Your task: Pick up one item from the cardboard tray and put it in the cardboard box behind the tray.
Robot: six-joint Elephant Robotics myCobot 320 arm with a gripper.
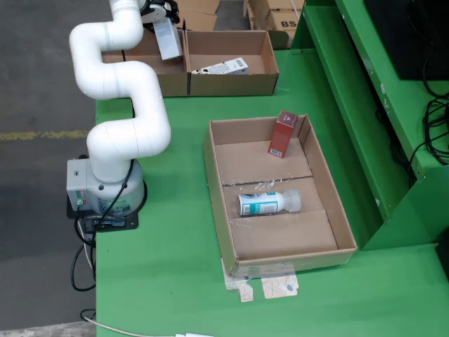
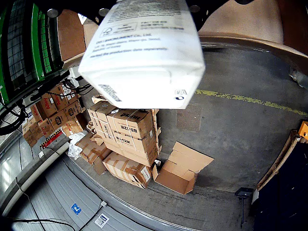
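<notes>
The white jointed arm (image 1: 119, 91) reaches to the far left of the fixed view, where its gripper (image 1: 160, 12) carries a flat white carton with printed text (image 1: 168, 38) above the open brown cardboard box (image 1: 189, 62) at the far edge of the green table (image 1: 175, 281). In the wrist view that carton (image 2: 142, 50) fills the top of the picture, hanging from the tool. The contact itself is cropped out, so I judge it gripped rather than see it.

Another white carton (image 1: 223, 68) already lies in the box's right compartment. In the shallow cardboard tray (image 1: 219, 210) nearer, a small red carton (image 1: 283, 133) leans against the far wall and a white bottle with a teal label (image 1: 268, 203) lies on its side.

The step in hand looks like the drop. To do it well, bring the carton fully inside the box walls, lower it close to the floor, and only then let go, so it cannot tip over the rim or the middle divider.
</notes>
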